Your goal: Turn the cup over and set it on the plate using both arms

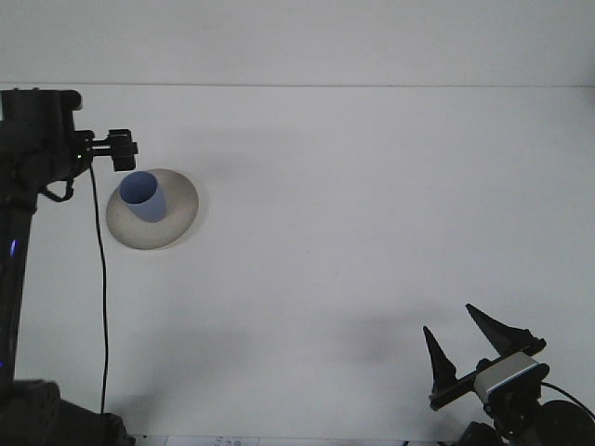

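A blue cup [144, 197] stands on the pale round plate [180, 210] at the table's left side, free of any grip. My left gripper [119, 149] hangs just above and to the left of the cup, apart from it, on the dark arm at the left edge. Down at the bottom right corner my right gripper [449, 322] stands open, its two pointed black fingers aimed up and nothing between them.
A black cable [99, 288] hangs down from the left arm along the left side. The white table [353, 204] stretches between the plate and the right gripper. A pale wall [297, 42] closes the back.
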Tool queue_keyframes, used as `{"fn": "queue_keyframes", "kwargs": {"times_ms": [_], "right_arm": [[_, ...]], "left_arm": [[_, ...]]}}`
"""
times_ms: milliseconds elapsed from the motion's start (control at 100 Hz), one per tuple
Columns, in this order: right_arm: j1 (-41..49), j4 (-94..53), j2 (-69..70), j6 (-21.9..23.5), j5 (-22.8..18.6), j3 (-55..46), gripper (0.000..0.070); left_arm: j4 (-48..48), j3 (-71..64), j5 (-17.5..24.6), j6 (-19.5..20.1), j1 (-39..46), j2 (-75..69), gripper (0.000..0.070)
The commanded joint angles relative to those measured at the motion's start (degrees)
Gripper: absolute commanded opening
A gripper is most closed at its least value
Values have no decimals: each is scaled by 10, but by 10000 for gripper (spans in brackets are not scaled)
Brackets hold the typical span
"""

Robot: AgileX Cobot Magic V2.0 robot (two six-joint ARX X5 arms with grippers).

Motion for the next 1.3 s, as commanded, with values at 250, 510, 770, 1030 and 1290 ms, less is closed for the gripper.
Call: {"fn": "queue_keyframes", "kwargs": {"times_ms": [250,510,770,1030,1290], "right_arm": [[5,17,0,3,0,4,525],[5,17,0,3,0,4,525],[5,16,0,5,0,4,525],[5,13,0,6,0,4,308],[5,1,0,10,0,4,6]], "left_arm": [[94,-187,4,-25,-59,-237,544],[251,-554,4,-113,-166,-466,544],[300,-766,4,-188,-229,-591,544],[301,-778,4,-189,-235,-619,266],[300,-778,4,-187,-235,-621,13]]}}
